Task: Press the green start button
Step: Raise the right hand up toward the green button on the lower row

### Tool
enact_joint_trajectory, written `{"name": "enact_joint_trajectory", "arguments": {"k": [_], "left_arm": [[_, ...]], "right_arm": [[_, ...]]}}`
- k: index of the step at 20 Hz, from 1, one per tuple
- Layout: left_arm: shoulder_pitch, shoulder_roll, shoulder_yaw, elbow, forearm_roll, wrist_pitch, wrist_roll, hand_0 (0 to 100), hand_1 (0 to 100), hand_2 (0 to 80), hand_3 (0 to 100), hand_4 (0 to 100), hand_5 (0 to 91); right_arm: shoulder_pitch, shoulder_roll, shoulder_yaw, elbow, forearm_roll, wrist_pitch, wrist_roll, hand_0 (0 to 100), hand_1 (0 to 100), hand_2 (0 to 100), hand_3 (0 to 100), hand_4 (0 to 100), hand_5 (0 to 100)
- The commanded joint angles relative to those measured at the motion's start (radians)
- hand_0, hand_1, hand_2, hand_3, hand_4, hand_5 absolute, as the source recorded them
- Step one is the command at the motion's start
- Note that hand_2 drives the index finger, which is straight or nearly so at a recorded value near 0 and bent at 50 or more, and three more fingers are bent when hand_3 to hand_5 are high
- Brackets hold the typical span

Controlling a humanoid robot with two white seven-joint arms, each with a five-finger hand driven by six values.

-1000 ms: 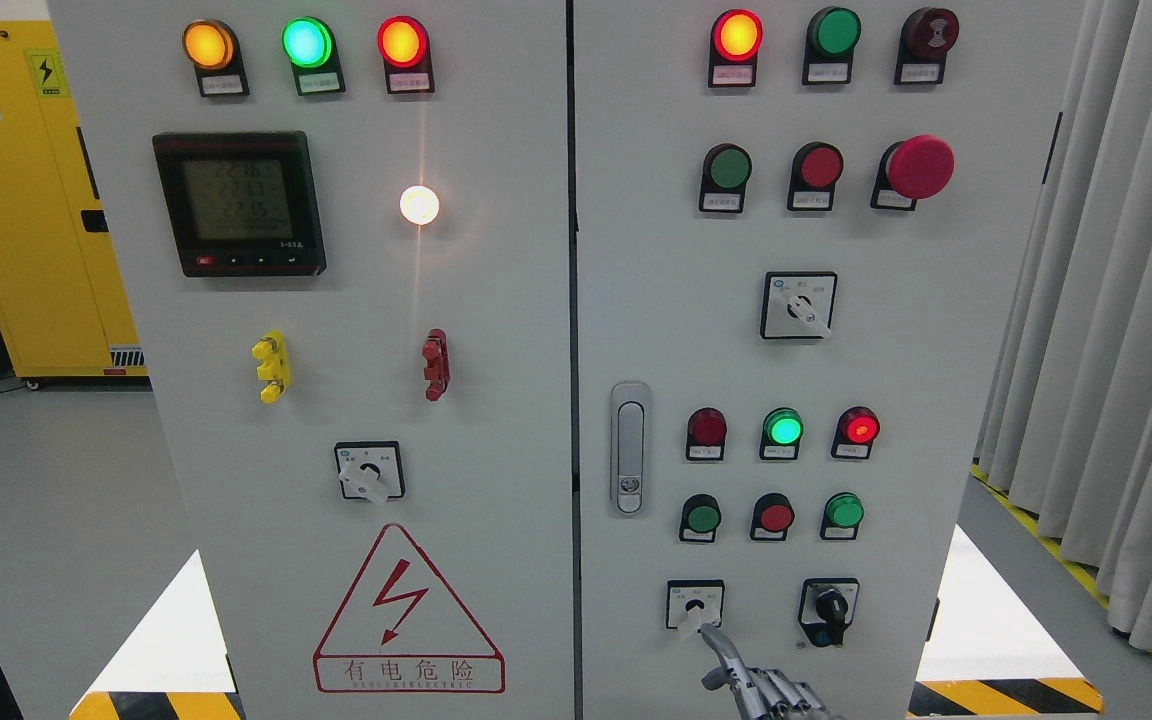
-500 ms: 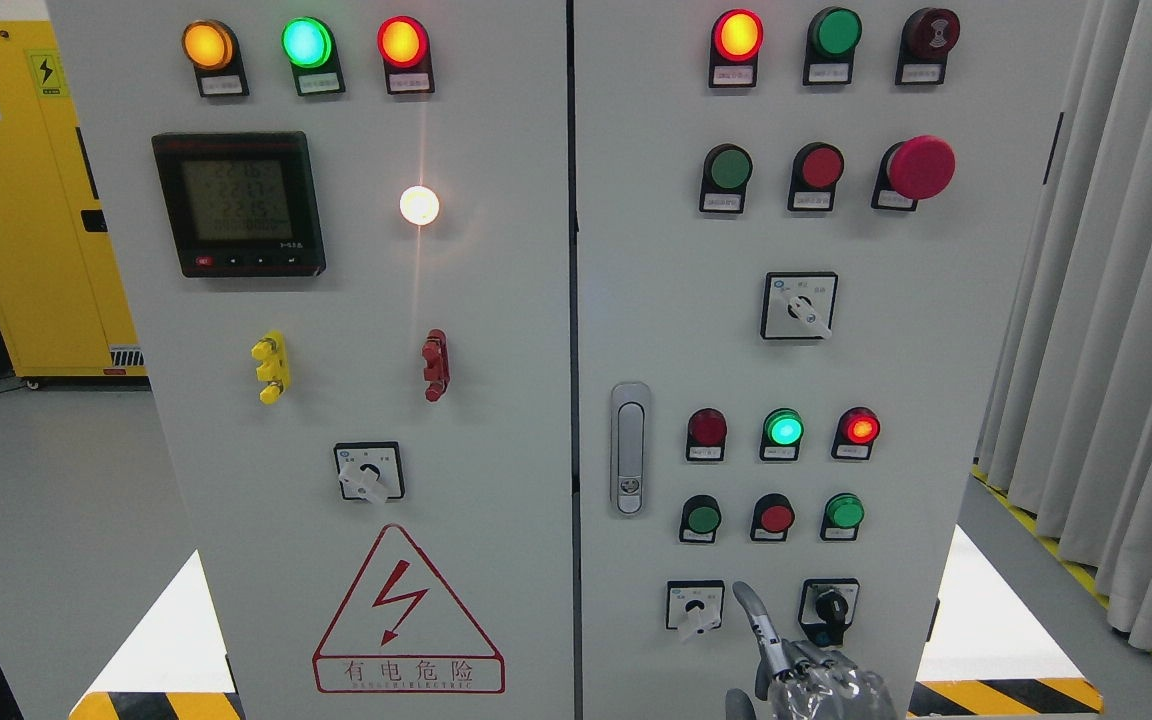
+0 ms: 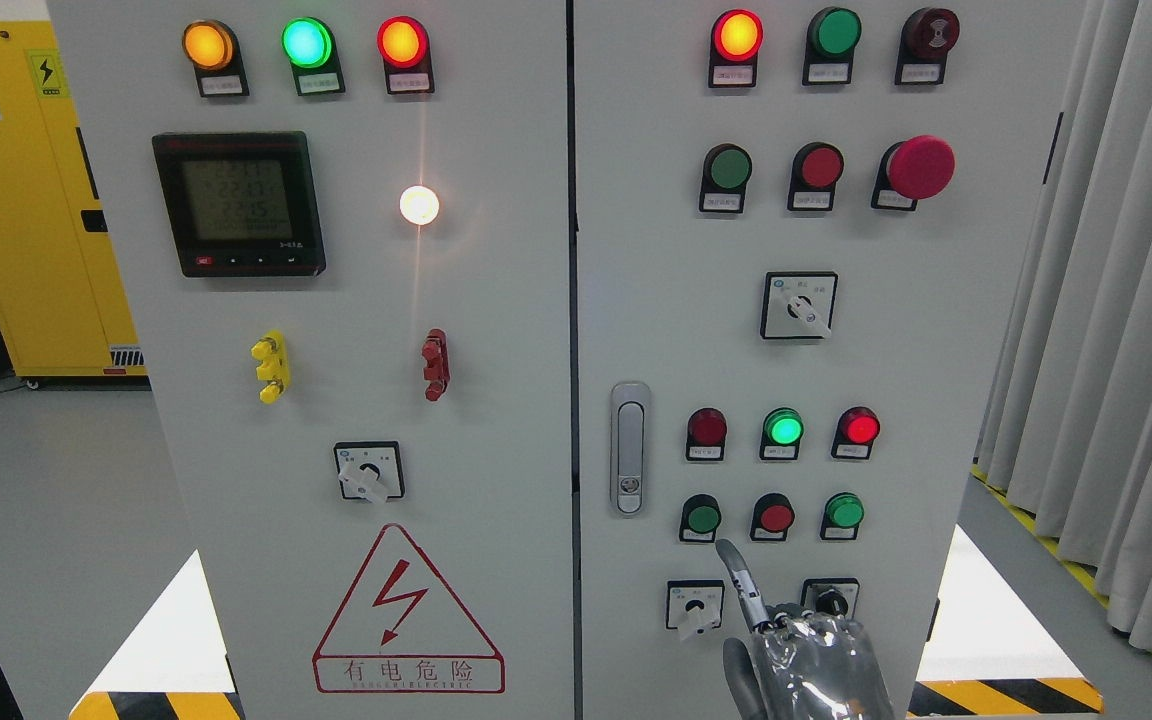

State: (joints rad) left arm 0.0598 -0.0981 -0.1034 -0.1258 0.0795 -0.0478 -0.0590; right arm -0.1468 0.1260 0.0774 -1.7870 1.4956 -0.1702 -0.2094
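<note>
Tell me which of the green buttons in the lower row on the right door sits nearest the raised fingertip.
The dark green button at the row's left end, just up-left of the right hand's fingertip. The brighter green button is farther right.

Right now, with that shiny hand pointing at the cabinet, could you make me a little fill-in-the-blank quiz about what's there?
1. The right hand points one finger up toward a row of three buttons, the middle one coloured ____.
2. The big mushroom button at upper right is coloured ____.
3. The warning triangle shows a red ____ bolt.
4. The cabinet at far left is coloured ____.

Missing words: red; red; lightning; yellow
</note>
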Motion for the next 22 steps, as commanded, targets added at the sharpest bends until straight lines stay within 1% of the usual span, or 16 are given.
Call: {"name": "enact_joint_trajectory", "arguments": {"k": [1, 14, 18, 22], "left_arm": [[0.0, 0.0, 0.001, 0.0, -0.001, 0.0, -0.001, 12, 56, 0.0, 0, 0, 0.0], [0.0, 0.0, 0.001, 0.0, -0.001, 0.0, -0.001, 12, 56, 0.0, 0, 0, 0.0], [0.0, 0.0, -0.001, 0.0, 0.0, 0.0, -0.001, 12, 56, 0.0, 0, 0, 0.0], [0.0, 0.0, -0.001, 0.0, 0.0, 0.0, -0.001, 12, 56, 0.0, 0, 0, 0.0]], "right_arm": [[-0.05, 0.0, 0.022, 0.073, 0.011, 0.001, 0.002, 68, 97, 0, 98, 98, 100], [-0.063, 0.001, 0.016, 0.115, -0.003, 0.003, 0.004, 71, 97, 0, 99, 97, 100], [-0.065, 0.001, 0.009, 0.113, -0.005, 0.017, 0.004, 72, 97, 0, 99, 97, 100], [-0.066, 0.001, 0.007, 0.11, -0.006, 0.017, 0.013, 72, 97, 0, 99, 97, 100]]}}
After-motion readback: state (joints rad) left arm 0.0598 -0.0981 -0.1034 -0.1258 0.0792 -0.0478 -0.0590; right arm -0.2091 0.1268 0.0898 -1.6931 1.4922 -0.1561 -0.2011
